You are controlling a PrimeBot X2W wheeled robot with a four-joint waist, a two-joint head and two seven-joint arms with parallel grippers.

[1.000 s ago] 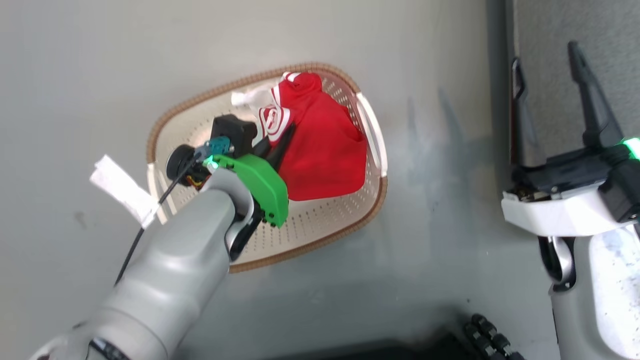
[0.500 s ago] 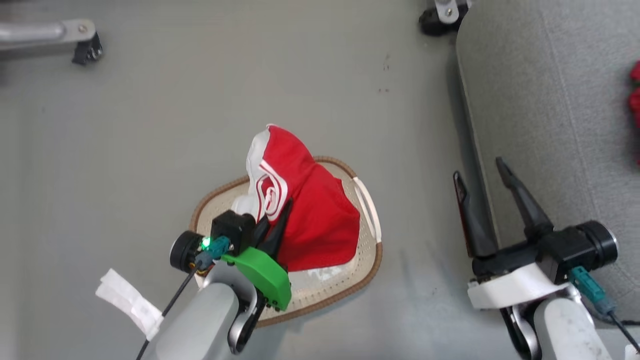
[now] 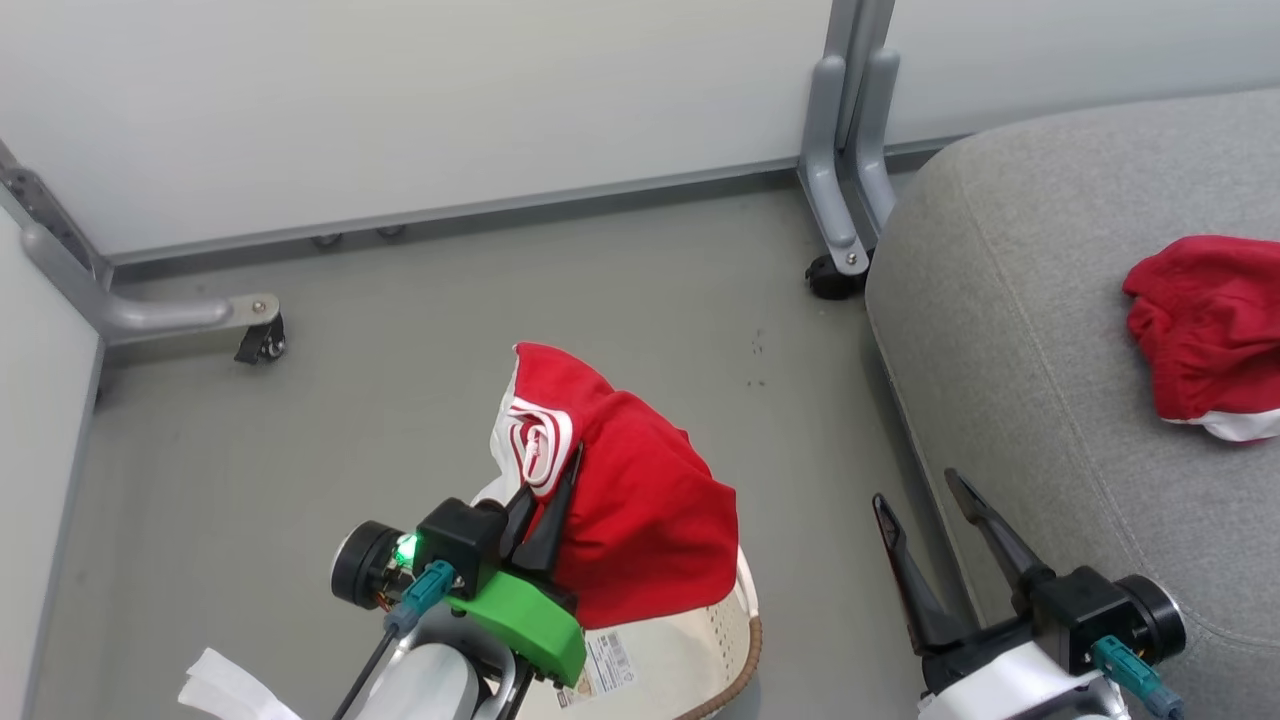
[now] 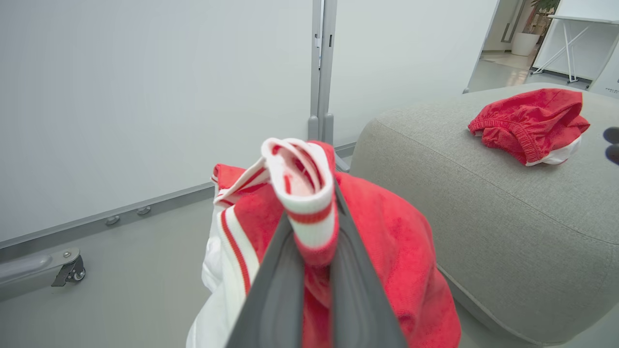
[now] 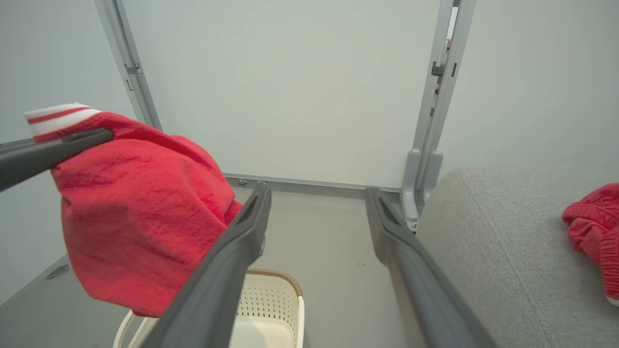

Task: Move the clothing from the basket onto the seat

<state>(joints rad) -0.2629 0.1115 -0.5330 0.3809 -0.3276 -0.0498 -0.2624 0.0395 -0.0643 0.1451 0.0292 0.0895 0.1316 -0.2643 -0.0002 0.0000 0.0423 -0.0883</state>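
Carrying looks like the current step: grey seat [image 3: 1010, 330] to my right, basket [image 3: 740, 630] on the floor [image 3: 400, 350] below, my left gripper [image 3: 553, 478] pinching the red-and-white garment [image 3: 640, 520] above it, right gripper [image 3: 915, 487] spread and empty; next I'd swing over the seat and release.

No text can be read with certainty. The only printed thing is a paper label [image 3: 608, 665] on the inside bottom of the basket [image 3: 700, 640], seen near the lower edge of the head view. The label is white, with small dark print and a dark block that may be a code, but all of it is too small to read. The red cloth [image 3: 640, 520] has white bands along one edge; these are stripes, not letters.
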